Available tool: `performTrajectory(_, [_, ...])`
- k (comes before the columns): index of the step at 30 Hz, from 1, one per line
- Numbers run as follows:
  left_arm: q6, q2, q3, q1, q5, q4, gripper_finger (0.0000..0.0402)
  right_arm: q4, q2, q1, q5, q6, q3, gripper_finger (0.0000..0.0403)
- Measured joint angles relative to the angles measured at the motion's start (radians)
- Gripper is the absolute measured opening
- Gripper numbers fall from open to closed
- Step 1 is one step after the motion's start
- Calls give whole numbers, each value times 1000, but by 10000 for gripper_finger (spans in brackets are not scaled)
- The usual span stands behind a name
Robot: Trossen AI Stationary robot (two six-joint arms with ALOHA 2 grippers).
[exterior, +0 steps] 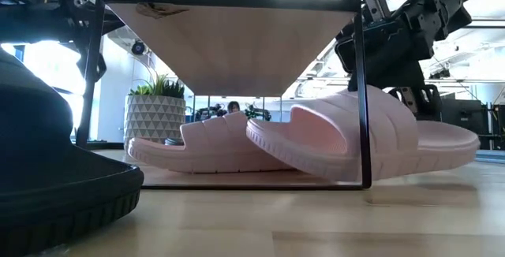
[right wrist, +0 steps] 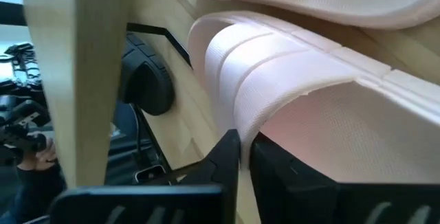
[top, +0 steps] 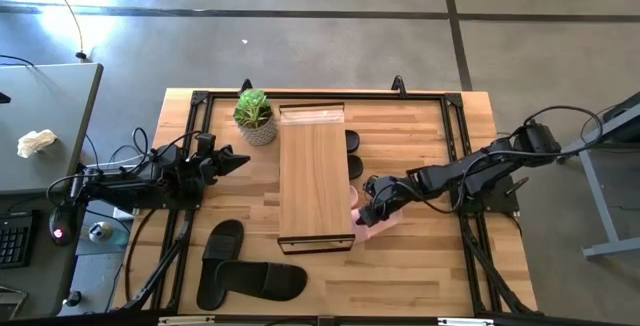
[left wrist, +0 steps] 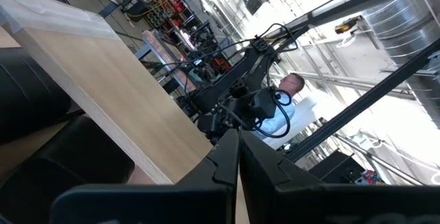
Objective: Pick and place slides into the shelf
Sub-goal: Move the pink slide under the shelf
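The light-wood shelf (top: 315, 181) stands mid-table. One pale pink slide (exterior: 209, 145) lies flat on its lower tier. A second pink slide (exterior: 371, 135) sits at the shelf's right near corner, half under the top plank, and my right gripper (top: 368, 209) is shut on it. Two black slides (top: 222, 251) (top: 258, 284) lie on the table near the left front. Two more black slides (top: 353, 141) (top: 354, 166) peek out along the shelf's right side. My left gripper (top: 236, 161) hovers shut to the left of the shelf, touching nothing. My right gripper (right wrist: 245, 157) pinches the edge of the pink slide's wide strap (right wrist: 275, 100) between its two fingers, coming in slanting from above and from the table's right. The slide is tilted, one end raised over the other pink slide (exterior: 260, 135) and its outer end (exterior: 461, 143) low by the table.
A potted plant (top: 254, 116) stands at the shelf's far left corner. A black metal frame (top: 455, 126) runs around the table's edges. Bare wood shows right of the shelf and along the near edge. A person (left wrist: 292, 90) is visible beyond the table.
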Motion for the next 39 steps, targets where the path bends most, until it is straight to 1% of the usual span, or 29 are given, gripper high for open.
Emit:
performTrajectory(8, [0,0,0,0,0,1,3,-11,0,0,-4,3,0,81])
performTrajectory(10, [-24,0,0,0,3,1,3,-15,0,0,-8,17,0,91])
performTrajectory(16, [-66,0,0,0,-74,13,3,-21,0,0,-22,18,0,101])
performTrajectory(18, [-130,0,0,0,-68,17,3,-21,0,0,-21,7,0,101])
performTrajectory(20, [-154,1,0,0,-7,63,3,-21,0,0,-21,0,0,101])
performTrajectory(22, [-142,1,0,0,113,177,3,-21,0,0,-21,-1,0,101])
performTrajectory(25, [-170,3,0,0,274,346,3,-21,0,0,-22,-5,0,101])
performTrajectory(27, [-193,3,15,-2,332,369,3,-21,0,0,-23,-5,0,101])
performTrajectory(29, [-188,8,44,-22,336,309,3,-21,-3,0,-23,-4,0,101])
performTrajectory(32, [-156,44,91,-80,280,187,3,-19,-18,0,-22,-1,0,101])
performTrajectory(35, [-131,102,156,-149,230,98,2,-40,-46,0,-2,-1,1,101])
performTrajectory(37, [-104,149,208,-197,191,-7,1,-86,-74,0,13,-1,1,101])
performTrajectory(39, [-77,209,271,-242,136,-148,1,-142,-104,0,37,-1,1,101])
